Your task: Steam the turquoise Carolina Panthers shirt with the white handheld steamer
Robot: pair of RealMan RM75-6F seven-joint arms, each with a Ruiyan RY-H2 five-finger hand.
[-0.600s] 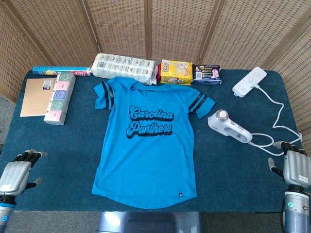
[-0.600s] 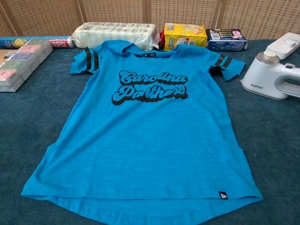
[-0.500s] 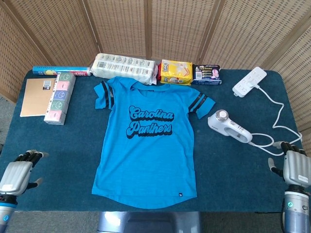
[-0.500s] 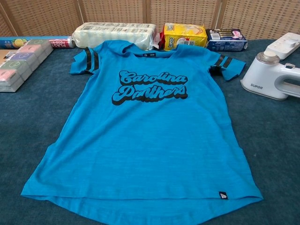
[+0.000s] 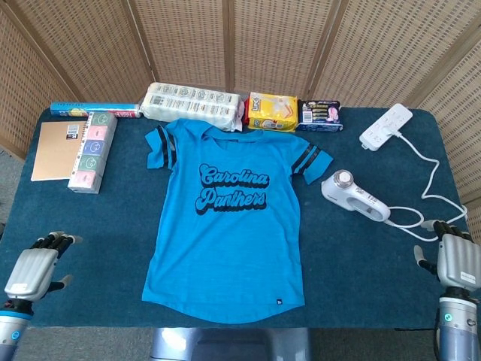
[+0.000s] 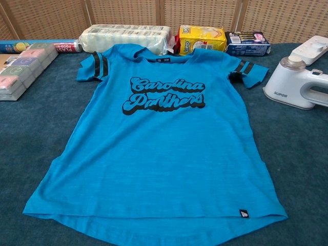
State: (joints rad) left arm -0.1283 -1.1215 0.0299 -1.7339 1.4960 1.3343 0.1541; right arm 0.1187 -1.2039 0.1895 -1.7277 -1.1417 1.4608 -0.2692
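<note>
Left hand [image 5: 30,271] sits at near-left edge of the table [image 5: 105,248], back plate up, fingers apart & holding nothing, well apart from the shirt. Not seen in chest view.

Far left, top to bottom: blue box [image 5: 94,110] along back edge, brown notebook [image 5: 58,149] lying flat, w/ a pack of pastel tissue packets [image 5: 92,152] just beside it on its right side.

Center: turquoise Carolina Panthers shirt [image 5: 225,226] spread flat, front up, collar toward the wicker screen [image 5: 240,45], hem near front edge. Black script lettering on chest, dark stripes on both sleeves, small black tag at lower right of hem. Behind collar, along back edge: white wrapped roll pack [image 5: 194,104], yellow packet [image 5: 272,111], dark blue packet [image 5: 320,115].

Right of shirt: white handheld steamer [image 5: 355,195] lying on its side on the table, just off the shirt's sleeve, not touching either hand. Its white cord [image 5: 428,180] loops back to a white power strip [image 5: 386,126] at far-right corner.

Right hand [image 5: 457,259] at near-right edge, close to the cord loop, fingers apart, empty; whether it touches the cord, can't tell.
</note>
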